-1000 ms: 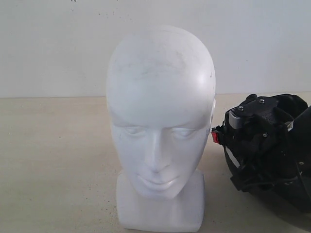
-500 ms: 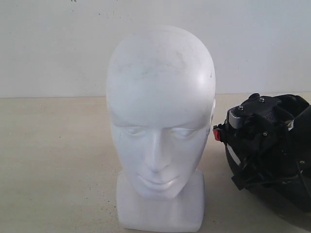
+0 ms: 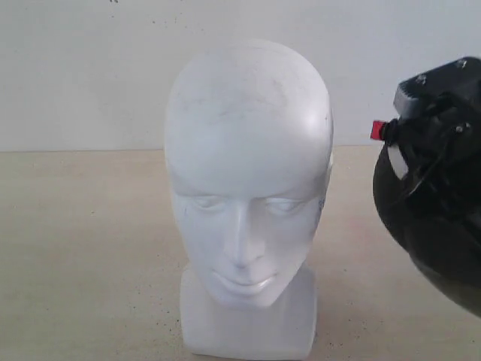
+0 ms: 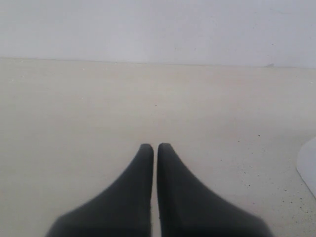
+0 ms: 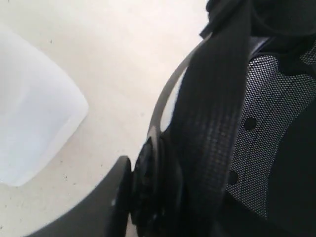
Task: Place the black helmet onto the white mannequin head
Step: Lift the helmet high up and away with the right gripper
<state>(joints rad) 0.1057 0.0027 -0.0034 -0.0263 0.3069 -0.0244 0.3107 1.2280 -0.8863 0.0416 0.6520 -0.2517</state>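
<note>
The white mannequin head [image 3: 248, 195] stands upright in the middle of the exterior view, face toward the camera. At the right edge the black helmet [image 3: 443, 248] hangs above the table, its dark shell and tinted visor partly cut off by the frame. My right gripper [image 3: 421, 131] is shut on the helmet's side rim. In the right wrist view one finger [image 5: 116, 192] presses the rim beside the black strap [image 5: 217, 113]; the other finger is hidden. My left gripper [image 4: 155, 148] is shut and holds nothing, low over the table.
The beige table [image 3: 83, 248] runs back to a white wall [image 3: 83, 68]. The mannequin's squarish base [image 5: 34, 118] shows close beside the helmet in the right wrist view, and a white corner [image 4: 308, 165] sits at the edge of the left wrist view.
The right gripper has lifted the helmet off the table, up and slightly to the right. The mannequin head has not moved.
</note>
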